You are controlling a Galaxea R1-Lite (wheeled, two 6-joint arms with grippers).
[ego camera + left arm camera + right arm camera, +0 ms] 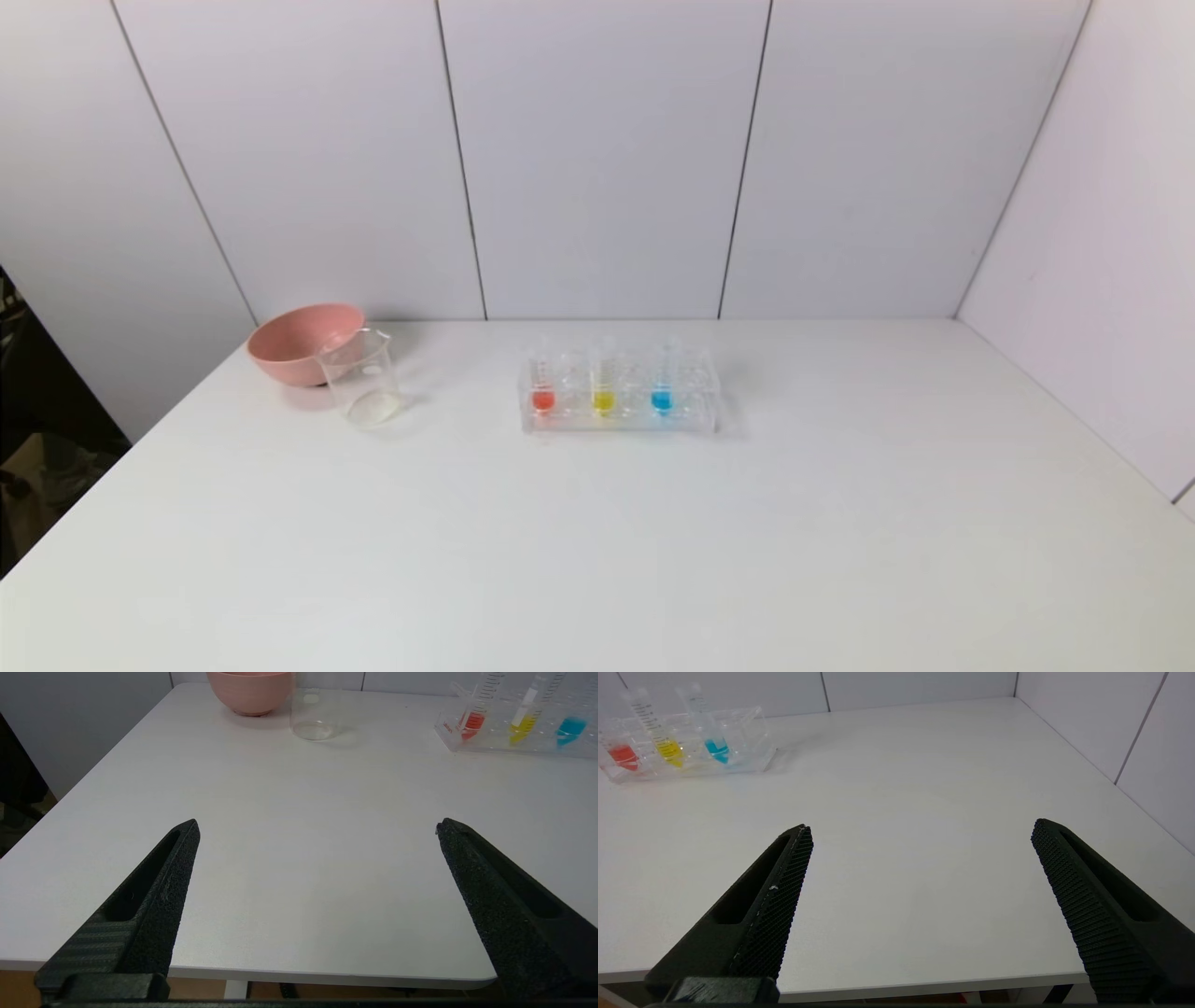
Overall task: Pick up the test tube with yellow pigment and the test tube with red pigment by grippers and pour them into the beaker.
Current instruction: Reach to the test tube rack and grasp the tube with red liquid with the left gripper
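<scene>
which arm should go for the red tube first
Left, probably. In the rack the red tube sits at the robot's left end, nearest the beaker, so pouring is a short move. Both the left gripper and right gripper are open at the near table edge, holding nothing.

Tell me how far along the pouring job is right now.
Nothing is done yet. The slim clear tubes with red liquid and yellow liquid stand in the clear plastic rack; the small clear glass beaker looks empty. The left pincer and right pincer are open, holding nothing. Everything remains.
</scene>
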